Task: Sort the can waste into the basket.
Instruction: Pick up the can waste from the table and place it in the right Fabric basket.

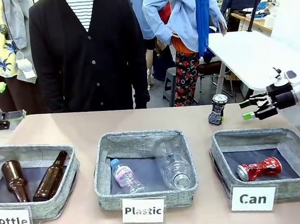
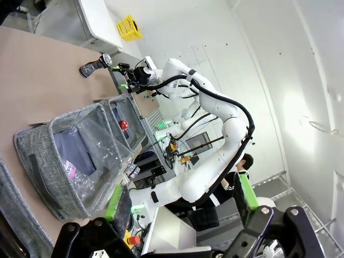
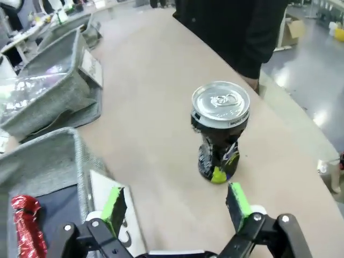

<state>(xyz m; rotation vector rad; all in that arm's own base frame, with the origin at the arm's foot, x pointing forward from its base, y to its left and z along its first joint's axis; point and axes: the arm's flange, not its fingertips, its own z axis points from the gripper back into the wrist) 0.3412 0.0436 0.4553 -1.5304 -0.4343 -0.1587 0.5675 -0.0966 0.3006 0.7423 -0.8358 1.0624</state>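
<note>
Dark can (image 1: 218, 110) upright on table, just beside open right hand (image 1: 251, 109)

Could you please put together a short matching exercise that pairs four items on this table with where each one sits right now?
Things:
1. crushed red can
2. dark patterned can
3. brown glass bottles
4. clear plastic bottles

Places:
A. lying in the middle basket, signed "Plastic"
B. standing upright on the bare table, in front of the open right gripper
C. lying in the basket signed "Can"
D. lying in the left basket, signed "Bottle"

Pairs: 1-C, 2-B, 3-D, 4-A
</note>
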